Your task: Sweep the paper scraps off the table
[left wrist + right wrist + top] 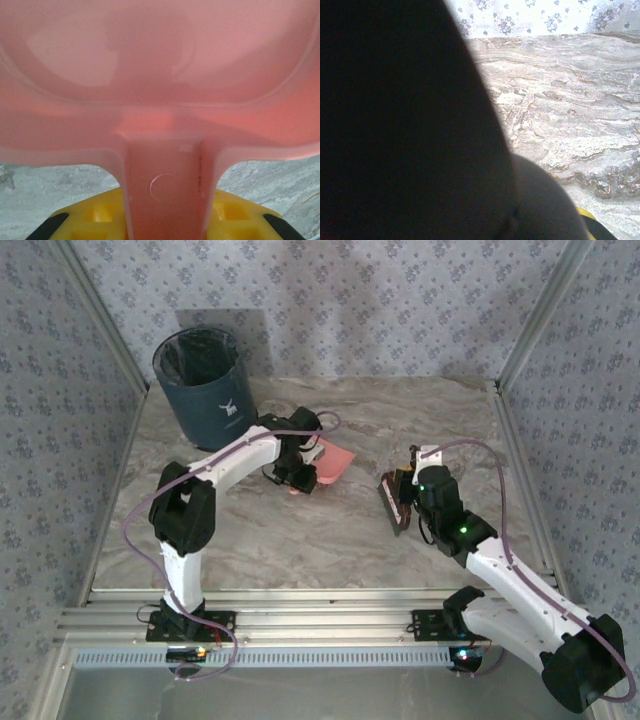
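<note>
My left gripper (pixel 298 476) is shut on the handle (pixel 165 190) of a pink plastic dustpan (pixel 333 462), held just over the table (pixel 330 540) near its middle. In the left wrist view the dustpan (pixel 160 75) spreads across the top, with my yellow fingers (pixel 95 215) on either side of the handle. My right gripper (pixel 410 496) is shut on a dark brush (pixel 391 502), to the right of the dustpan and apart from it. In the right wrist view the brush (pixel 410 125) is a black mass covering the left side. The paper scraps are out of view.
A dark blue bin (pixel 203 388) with a black liner stands at the back left, close behind the left arm. Aluminium rails (pixel 300 615) edge the table. Patterned walls enclose it on three sides. Bare marble (pixel 570 100) lies right of the brush.
</note>
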